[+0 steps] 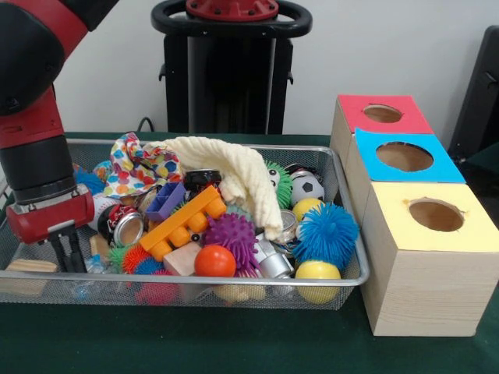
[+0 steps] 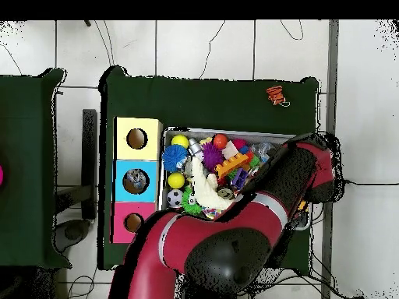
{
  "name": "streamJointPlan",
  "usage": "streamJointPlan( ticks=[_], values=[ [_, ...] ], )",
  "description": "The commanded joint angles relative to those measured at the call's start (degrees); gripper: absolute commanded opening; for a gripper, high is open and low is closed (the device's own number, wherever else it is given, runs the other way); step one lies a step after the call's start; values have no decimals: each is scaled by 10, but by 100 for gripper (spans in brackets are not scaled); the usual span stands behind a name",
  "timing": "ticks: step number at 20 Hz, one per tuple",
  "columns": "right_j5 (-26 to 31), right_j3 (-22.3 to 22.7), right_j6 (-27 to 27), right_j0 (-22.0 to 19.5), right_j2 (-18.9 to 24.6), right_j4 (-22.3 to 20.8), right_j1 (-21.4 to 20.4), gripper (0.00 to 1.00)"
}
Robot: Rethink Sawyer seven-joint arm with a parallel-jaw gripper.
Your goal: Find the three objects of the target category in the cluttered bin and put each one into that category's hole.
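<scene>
Yellow-top box nearest, gripper in bin corner, hole opposite side

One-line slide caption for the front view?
Sawyer gripper lowered, jaws close together, into the left end of the cluttered wire bin; three wooden boxes stand alongside, the blue-surround hole in the middle.

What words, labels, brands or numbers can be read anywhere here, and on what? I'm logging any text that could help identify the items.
No text can be read in either view.
The cans in the bin, such as the one beside the pincer, may carry print, but it is too blurred to read.
The three wooden boxes, including the blue hole, show plain coloured tops with no lettering.
The robot arm shows no legible marking.
</scene>
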Motion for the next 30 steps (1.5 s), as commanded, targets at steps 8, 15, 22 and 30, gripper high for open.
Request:
streamJointPlan(
  ticks=[8,15,22,30],
  values=[
    [-20,-3,119,-5,79,14,42,0],
    [-15,-4,114,-5,79,14,44,100],
    [-16,-7,137,-3,76,11,48,100],
    [-154,43,81,-16,101,-3,-4,100]
  ],
)
